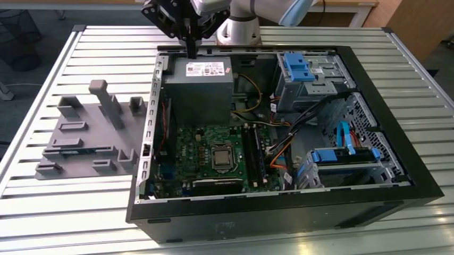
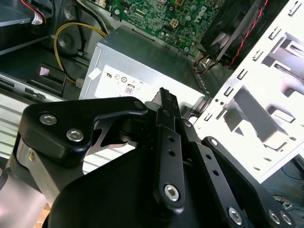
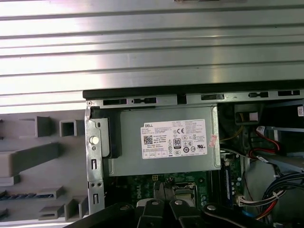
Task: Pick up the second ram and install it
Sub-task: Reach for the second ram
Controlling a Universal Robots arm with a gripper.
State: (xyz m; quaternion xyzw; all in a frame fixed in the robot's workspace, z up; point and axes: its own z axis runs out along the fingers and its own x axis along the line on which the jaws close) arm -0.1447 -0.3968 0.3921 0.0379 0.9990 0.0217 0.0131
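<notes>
At the exterior view's upper middle, the gripper (image 1: 191, 52) hangs pressed together and empty; the second ram (image 1: 69, 152) lies unpicked in the grey tray (image 1: 99, 143) at middle left, so pickup likely needs it spread.

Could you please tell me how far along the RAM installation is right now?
Done: nothing that shows. In hand: nothing; the pincer, shut, hangs over the power supply. Left: the second ram lies in the grey tray, not yet picked up or installed.
</notes>
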